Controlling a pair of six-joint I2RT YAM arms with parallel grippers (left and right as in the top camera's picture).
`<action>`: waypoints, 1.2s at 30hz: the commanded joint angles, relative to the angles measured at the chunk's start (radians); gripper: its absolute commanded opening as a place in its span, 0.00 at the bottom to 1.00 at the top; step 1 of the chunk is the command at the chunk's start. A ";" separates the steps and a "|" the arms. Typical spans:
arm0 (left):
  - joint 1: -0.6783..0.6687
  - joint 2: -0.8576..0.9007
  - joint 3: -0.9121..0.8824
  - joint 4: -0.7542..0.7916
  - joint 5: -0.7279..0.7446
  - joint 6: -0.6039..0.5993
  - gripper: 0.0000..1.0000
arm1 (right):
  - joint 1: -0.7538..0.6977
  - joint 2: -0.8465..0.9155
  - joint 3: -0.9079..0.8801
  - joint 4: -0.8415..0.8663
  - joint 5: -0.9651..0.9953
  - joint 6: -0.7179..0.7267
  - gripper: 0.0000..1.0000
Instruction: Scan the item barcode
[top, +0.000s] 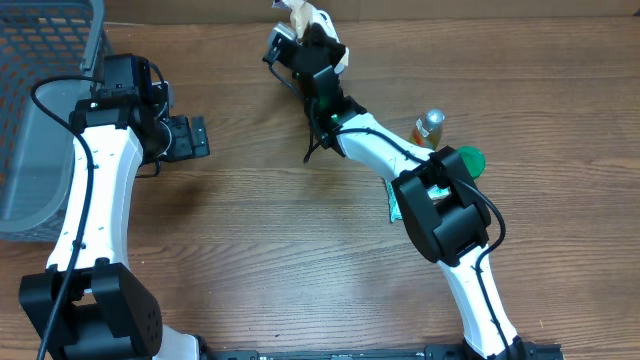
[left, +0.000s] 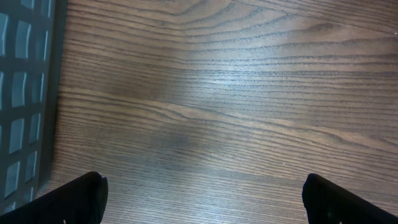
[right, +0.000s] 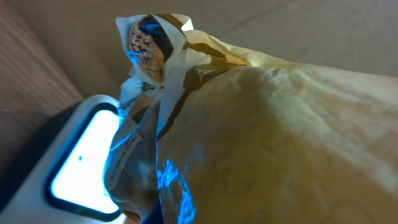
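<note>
The item is a crinkled tan and white snack bag (top: 312, 18), held up at the table's far edge with my right gripper (top: 320, 42) shut on it. In the right wrist view the bag (right: 273, 137) fills most of the frame and hides the fingers. Blue light falls on its lower folds. The scanner (top: 279, 44) stands just left of the bag, and its lit window (right: 84, 165) glows white right against the bag's edge. No barcode shows. My left gripper (top: 192, 137) hovers open over bare wood at the left, nothing between its fingertips (left: 84, 196).
A grey mesh basket (top: 35, 110) stands at the far left, its wall (left: 25, 93) beside my left gripper. A silver-capped bottle (top: 431, 126), a green round lid (top: 470, 160) and a green packet (top: 394, 206) lie by the right arm.
</note>
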 joint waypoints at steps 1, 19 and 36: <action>0.002 -0.004 0.012 0.003 0.011 0.011 0.99 | 0.010 0.004 0.018 0.005 -0.013 0.006 0.04; 0.002 -0.004 0.012 0.003 0.011 0.011 0.99 | -0.074 0.019 0.018 0.121 -0.051 -0.116 0.04; 0.002 -0.004 0.012 0.003 0.011 0.011 1.00 | -0.043 0.043 0.018 0.071 -0.078 -0.051 0.04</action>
